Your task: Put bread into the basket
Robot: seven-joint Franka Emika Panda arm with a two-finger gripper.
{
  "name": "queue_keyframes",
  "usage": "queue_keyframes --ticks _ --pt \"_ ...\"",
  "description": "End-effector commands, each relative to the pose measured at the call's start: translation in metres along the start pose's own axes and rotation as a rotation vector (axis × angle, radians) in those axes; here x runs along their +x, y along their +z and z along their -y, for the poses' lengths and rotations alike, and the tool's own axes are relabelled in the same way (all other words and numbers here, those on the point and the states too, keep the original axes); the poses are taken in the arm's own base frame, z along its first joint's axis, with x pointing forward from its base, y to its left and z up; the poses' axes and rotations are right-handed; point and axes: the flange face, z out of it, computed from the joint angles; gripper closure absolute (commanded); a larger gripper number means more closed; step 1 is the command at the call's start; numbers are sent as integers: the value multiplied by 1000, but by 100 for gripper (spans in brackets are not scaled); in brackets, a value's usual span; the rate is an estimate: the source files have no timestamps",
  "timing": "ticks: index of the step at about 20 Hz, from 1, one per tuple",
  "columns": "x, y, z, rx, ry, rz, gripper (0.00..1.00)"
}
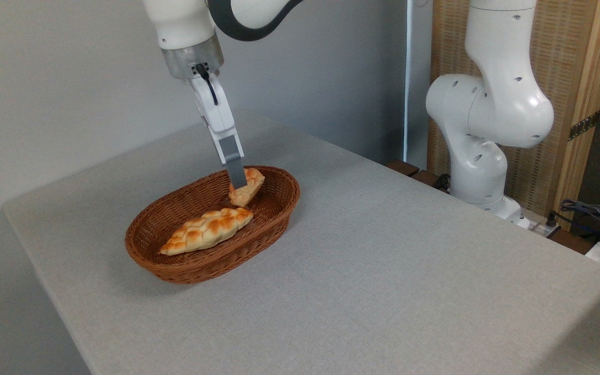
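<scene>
Fixed camera, single view. One tool (237, 179), slanted down from the upper left on a white and grey stem, tip low over the far end of the basket (146, 249). Just right of that tip and partly behind it, the bread (251, 183): small, orange-golden, knobbly, tilted, with its upper edge level with the far rim and its lower edge down inside the weave. Touching the grey fingertip (235, 171) on the near side, or at least overlapping it from here. Only one finger plainly in view, the other hidden behind the bun, so impossible to tell whether clamped on the bread or spread apart from it. Equally unclear whether resting on the basket's floor or hanging just above it.

Lower and to the left, inside the same basket, a long braided loaf (206, 229), lying lengthwise, pointed at both ends, its right tip just beneath the bun and close to touching it.

Counted: one round bun, one braided loaf, one oval brown wicker basket, one tool, one white arm (487, 114) rising at the far right edge of the grey worktop (383, 271). Nothing but the basket standing on the worktop. Behind, a pale wall at left, a wooden panel (581, 67) at right, and a few dark cables (591, 211) at the far right.
</scene>
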Motion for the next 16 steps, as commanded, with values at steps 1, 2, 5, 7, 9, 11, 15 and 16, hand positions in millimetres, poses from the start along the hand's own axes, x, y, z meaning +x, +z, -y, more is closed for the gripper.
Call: queue_keyframes --ticks 1,2,5,7,9,11,15,16 --pt "-21 -46 28 53 -120 -71 0" --pt "-29 -59 37 62 -164 -87 0" --pt "-62 -89 70 60 -236 -95 0" --pt "-82 -107 96 68 -288 -119 0" --pt "-90 -111 105 75 -304 -124 0" --pt "-92 -111 106 77 -312 -118 0" --pt "-114 -114 119 82 -350 -123 0" --pt "-116 -114 121 82 -354 -123 0"
